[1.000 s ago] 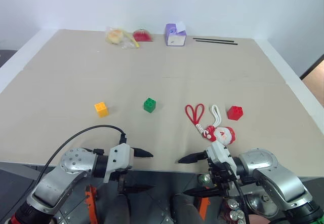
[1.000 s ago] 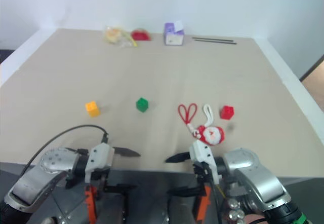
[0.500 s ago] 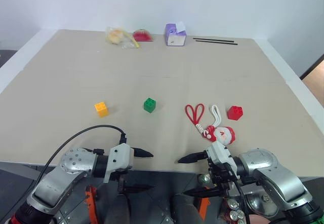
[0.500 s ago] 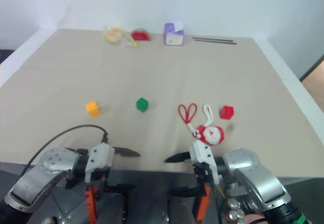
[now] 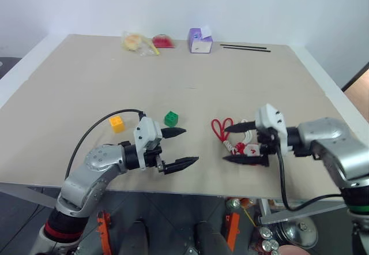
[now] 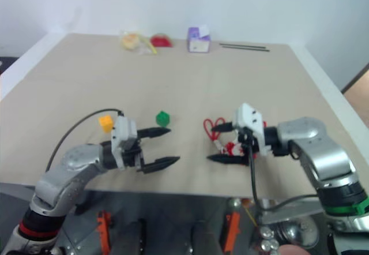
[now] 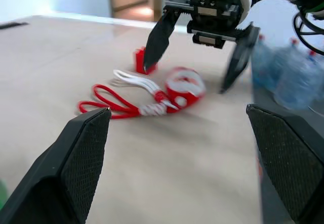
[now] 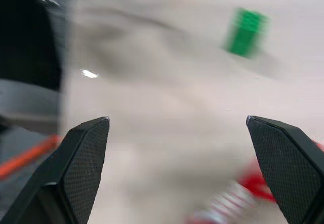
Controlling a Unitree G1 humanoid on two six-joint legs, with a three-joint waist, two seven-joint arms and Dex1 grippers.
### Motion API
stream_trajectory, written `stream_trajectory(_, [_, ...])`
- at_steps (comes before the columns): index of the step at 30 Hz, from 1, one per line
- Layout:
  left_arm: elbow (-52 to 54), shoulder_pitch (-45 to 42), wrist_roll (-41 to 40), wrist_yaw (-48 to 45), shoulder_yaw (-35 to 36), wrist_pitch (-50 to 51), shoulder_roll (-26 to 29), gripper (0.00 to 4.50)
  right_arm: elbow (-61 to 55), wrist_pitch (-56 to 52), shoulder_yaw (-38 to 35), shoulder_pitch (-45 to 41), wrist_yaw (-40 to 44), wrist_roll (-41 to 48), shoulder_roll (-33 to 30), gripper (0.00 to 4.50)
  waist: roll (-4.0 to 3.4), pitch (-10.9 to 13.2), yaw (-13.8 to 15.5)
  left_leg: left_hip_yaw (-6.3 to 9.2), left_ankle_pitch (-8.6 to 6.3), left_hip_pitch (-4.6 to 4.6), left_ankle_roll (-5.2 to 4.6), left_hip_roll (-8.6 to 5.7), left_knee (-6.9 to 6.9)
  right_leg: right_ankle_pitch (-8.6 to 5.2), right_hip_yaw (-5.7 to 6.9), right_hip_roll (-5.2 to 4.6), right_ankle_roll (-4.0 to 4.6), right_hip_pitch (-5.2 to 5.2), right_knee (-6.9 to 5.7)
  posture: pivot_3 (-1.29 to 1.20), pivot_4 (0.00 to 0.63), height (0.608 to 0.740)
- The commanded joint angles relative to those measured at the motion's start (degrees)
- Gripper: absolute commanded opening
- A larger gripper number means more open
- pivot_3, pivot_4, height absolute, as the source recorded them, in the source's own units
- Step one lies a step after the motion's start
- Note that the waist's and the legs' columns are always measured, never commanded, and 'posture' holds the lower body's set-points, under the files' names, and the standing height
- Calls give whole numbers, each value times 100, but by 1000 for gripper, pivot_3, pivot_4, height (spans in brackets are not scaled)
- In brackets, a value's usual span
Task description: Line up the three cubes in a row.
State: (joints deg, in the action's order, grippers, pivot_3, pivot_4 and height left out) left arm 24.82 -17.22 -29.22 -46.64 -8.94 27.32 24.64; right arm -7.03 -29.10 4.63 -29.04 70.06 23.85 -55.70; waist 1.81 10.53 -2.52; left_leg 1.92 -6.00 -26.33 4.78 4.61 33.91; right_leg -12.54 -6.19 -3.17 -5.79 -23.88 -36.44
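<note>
Left fingers: left gripper [image 5: 180,147] spread wide, empty, pointing level toward 3 o'clock, above the counter's near part.
Right fingers: right gripper [image 5: 233,144] spread wide, empty, pointing toward 9 o'clock, straddling the Santa charm, not closed on it.
Gap: both fingertip pairs face each other, well apart.
Counter: beige counter [image 5: 190,82], white edge at left and right.
Yellow-orange cube: yellow-orange cube [image 5: 117,123] left of centre, at 10 o'clock from the left gripper, near its black cable.
Green cube: green cube [image 5: 170,118] near centre, just beyond the upper left finger [image 5: 173,132], apart from it.
Red cube: red cube [image 7: 143,61] seen in the left wrist view, beyond the right gripper's fingers; hidden behind the right hand in the head views.
Row: yellow-orange and green roughly level, well apart; red cube's alignment cannot be told.
Santa charm: red-white Santa charm [image 5: 252,149] with a white cord, between the right fingers.
Red loop: red cord loop [image 5: 221,129] at 9 o'clock of the charm, flat on the counter.
Far edge: purple-and-white box [image 5: 199,40] at 12 o'clock; black sticks [image 5: 245,48] to its 3 o'clock; red pouch [image 5: 164,41] and yellowish bag [image 5: 134,41] to its 9 o'clock.
</note>
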Motion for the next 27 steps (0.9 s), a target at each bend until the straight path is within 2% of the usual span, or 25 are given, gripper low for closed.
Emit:
stream_trajectory(1, [96, -198, 67, 152, -75, -75, -154, 4434, 416, 93, 117, -227, 103, -506, -316, 4500, 0, 0, 12, 0, -3, -2, -1, 0, -2, -1, 0, 0, -3, -1, 0, 0, 150, 740])
stream_trajectory(8, [45, -441, 62, 178, -120, -54, -317, 4434, 886, 274, 602, -223, 655, -1159, -672, 4500, -8, -3, 1, 0, -18, -4, -9, 0, -14, -10, 0, 2, -20, -8, -1, 0, 150, 740])
stream_trajectory(12, [85, -452, 61, 191, -137, -46, -313, 4434, 1081, 234, 769, -195, 703, -1343, -570, 4500, -7, -3, -7, 0, -17, -1, -8, 0, -11, -5, -1, 2, -20, -6, -1, 0, 150, 740])
stream_trajectory(17, [45, -519, 66, 199, -122, -54, -325, 4500, 1280, 221, 800, -267, 707, -1418, -455, 3016, -8, -3, -8, -1, -17, -2, -9, -1, 7, 1, -3, 1, -17, -1, -1, 0, 150, 740])
stream_trajectory(20, [24, -547, 62, 192, -114, -54, -323, 4500, 1340, 230, 808, -265, 754, -1473, -460, 1788, -8, -3, -8, -1, -16, -1, -9, -1, 12, 3, -3, 1, -18, 2, -1, 0, 150, 740])
stream_trajectory(24, [-16, -565, 62, 184, -108, -67, -325, 4500, 1335, 179, 704, -288, 804, -1388, -435, 515, -8, -3, -7, -1, -16, -1, -9, -1, 12, 4, -3, 1, -19, 2, -1, 0, 150, 740])
stream_trajectory(26, [-50, -569, 66, 196, -91, -77, -332, 4500, 1211, -18, 514, -335, 873, -1101, -385, 16, -8, -3, -7, -1, -16, -1, -9, -1, 11, 4, -3, 1, -19, 2, -1, 0, 150, 740])
stream_trajectory(27, [-66, -574, 69, 208, -79, -83, -336, 4500, 1143, -130, 409, -366, 913, -939, -360, 16, -8, -3, -7, -1, -16, -2, -9, -1, 11, 4, -3, 1, -20, 2, -1, 0, 150, 740])
